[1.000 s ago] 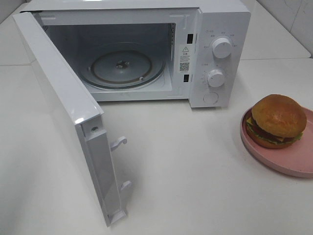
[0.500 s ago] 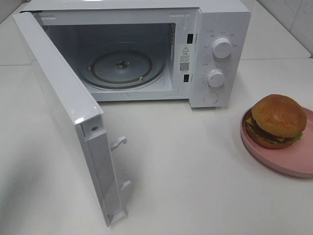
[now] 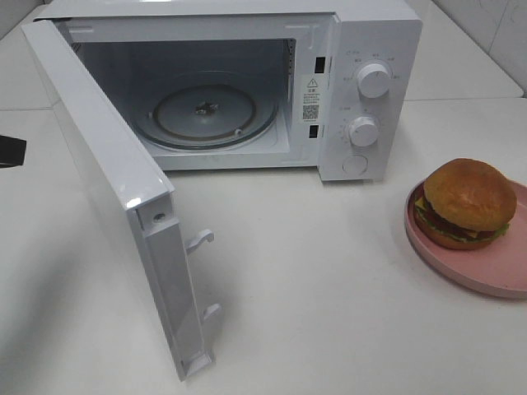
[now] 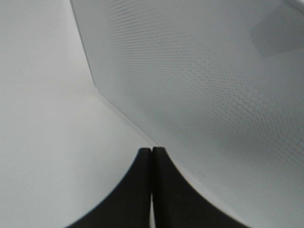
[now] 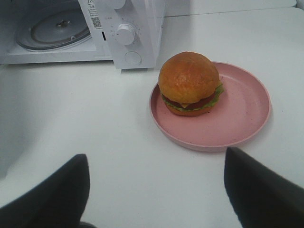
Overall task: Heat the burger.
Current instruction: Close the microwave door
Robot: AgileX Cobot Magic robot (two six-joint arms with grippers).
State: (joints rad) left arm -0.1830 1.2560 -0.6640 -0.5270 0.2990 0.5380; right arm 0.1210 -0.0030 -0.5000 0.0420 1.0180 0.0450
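Observation:
The burger [image 3: 466, 202] with its golden-brown bun rests on a pink plate [image 3: 494, 276] at the table's right edge. It also shows in the right wrist view, burger [image 5: 190, 83] on plate [image 5: 237, 118]. My right gripper [image 5: 156, 199] is open and empty, its dark fingers [image 5: 52, 190] spread wide and well short of the plate. The white microwave [image 3: 370, 82] stands open with a bare glass turntable [image 3: 206, 113]. My left gripper [image 4: 152, 151] is shut with nothing in it, close to the outer face of the door [image 4: 213, 85]. In the high view, a dark bit of the left gripper [image 3: 10, 151] shows at the left edge.
The microwave door [image 3: 107, 189] swings far out to the left and towards the front, with its latch hooks [image 3: 200, 240] sticking out. Two knobs [image 3: 372, 81] sit on the control panel. White tabletop [image 3: 329, 271] lies between door and plate.
A dark part of my left gripper has come into the high view at the left edge, behind the open door. Burger, plate and microwave have not moved.

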